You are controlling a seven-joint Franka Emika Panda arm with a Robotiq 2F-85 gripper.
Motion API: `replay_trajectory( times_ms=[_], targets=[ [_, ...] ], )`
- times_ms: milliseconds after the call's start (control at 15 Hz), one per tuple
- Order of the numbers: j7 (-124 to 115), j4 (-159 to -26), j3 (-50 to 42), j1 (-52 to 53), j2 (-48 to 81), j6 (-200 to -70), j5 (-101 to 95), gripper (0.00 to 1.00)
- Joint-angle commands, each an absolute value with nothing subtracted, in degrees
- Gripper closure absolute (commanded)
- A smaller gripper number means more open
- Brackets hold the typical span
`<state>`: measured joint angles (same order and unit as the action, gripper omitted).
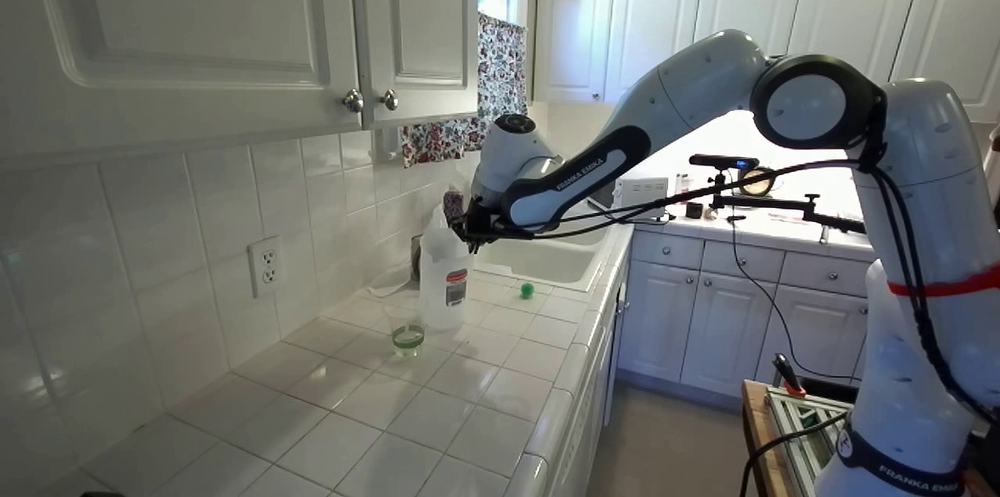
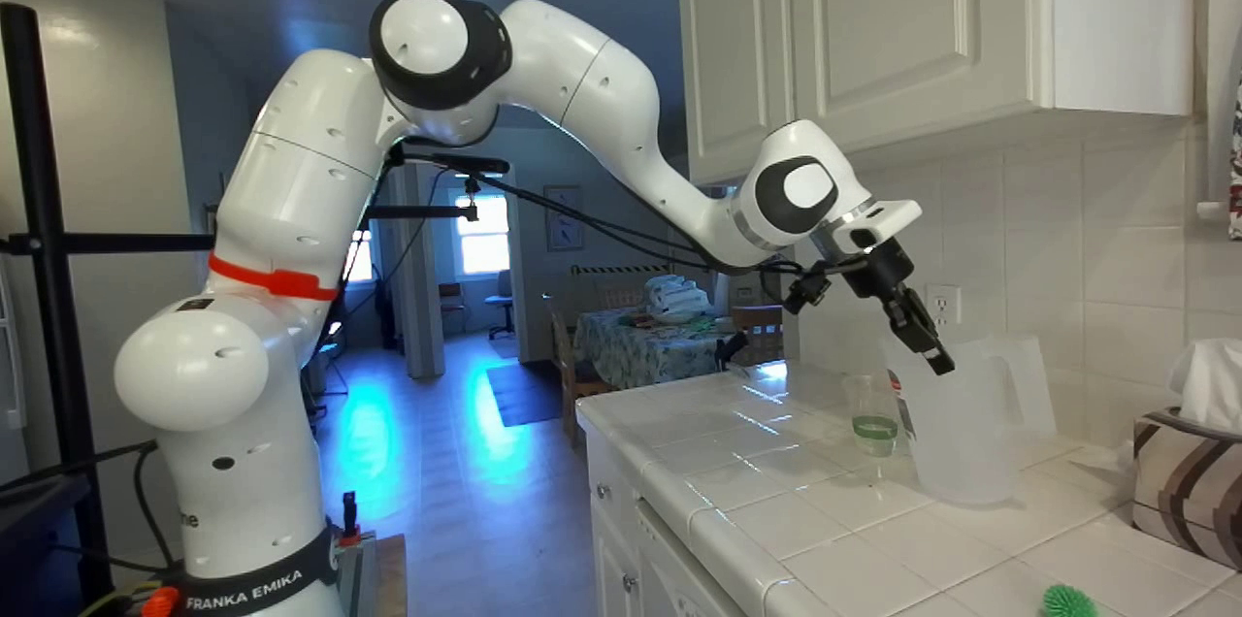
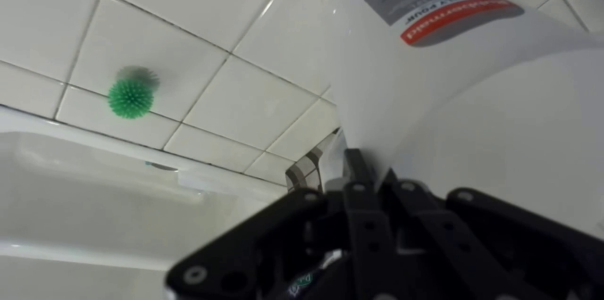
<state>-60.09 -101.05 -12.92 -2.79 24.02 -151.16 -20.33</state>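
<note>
Where the Robotiq gripper (image 3: 373, 168) is pinching: its fingers (image 3: 356, 168) are pressing on the rim of a translucent white Rubbermaid pitcher (image 3: 377, 78), one finger sitting outside the thin wall and the other sitting inside.
Pitcher: it is standing on the white tiled countertop (image 1: 437, 419), its handle (image 2: 1033, 384) showing on the right in an exterior view.
Red-and-grey label (image 3: 441, 5): it is facing the wrist camera, showing "Rubbermaid" and "Simply Pour" upside down on the side of the pitcher.
Clear cup (image 1: 408, 337): it is standing just beside the pitcher, wearing a green ring around its lower part.
Spiky green ball (image 3: 131, 98): it is resting on the countertop near the white sink (image 3: 94, 196), apart from the pitcher.
Striped tissue box (image 2: 1184, 481): it is sitting on the countertop, the pitcher standing between it and the clear cup in an exterior view, and a white tissue (image 2: 1213, 384) is poking out of its top.
Franka arm (image 2: 577, 54): it is arching over to the countertop, bearing a red band (image 2: 281, 281).
Backsplash (image 1: 203, 278): its white tiles are framing an electrical outlet (image 1: 267, 268).
Upper cabinets (image 1: 211, 28): they are hanging above the countertop, a floral curtain (image 1: 500, 75) hanging beside them.
Dining table (image 2: 631, 345): it is standing in the room beyond.
</note>
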Motion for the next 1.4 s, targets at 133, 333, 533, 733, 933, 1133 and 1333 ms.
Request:
replay_trajectory(
  times_ms=[133,333,533,733,933,1133,1333],
  targets=[
    [-54.67,-102.59,-13.37,-3.02,22.63,-151.76,-16.07,0.99],
    [-53.07,-102.38,-13.22,-2.88,22.77,-151.62,-15.23,0.99],
    [-51.58,-102.23,-13.19,-2.89,22.77,-151.39,-14.24,0.99],
    [-49.59,-102.15,-12.98,-3.21,22.79,-151.04,-12.83,0.99],
    [-48.25,-102.09,-12.98,-3.25,22.83,-150.78,-11.68,0.99],
    [-47.63,-101.94,-13.24,-3.07,22.88,-150.49,-11.27,0.99],
    [-47.65,-101.86,-13.34,-2.97,22.87,-150.3,-11.35,0.72]
  ],
)
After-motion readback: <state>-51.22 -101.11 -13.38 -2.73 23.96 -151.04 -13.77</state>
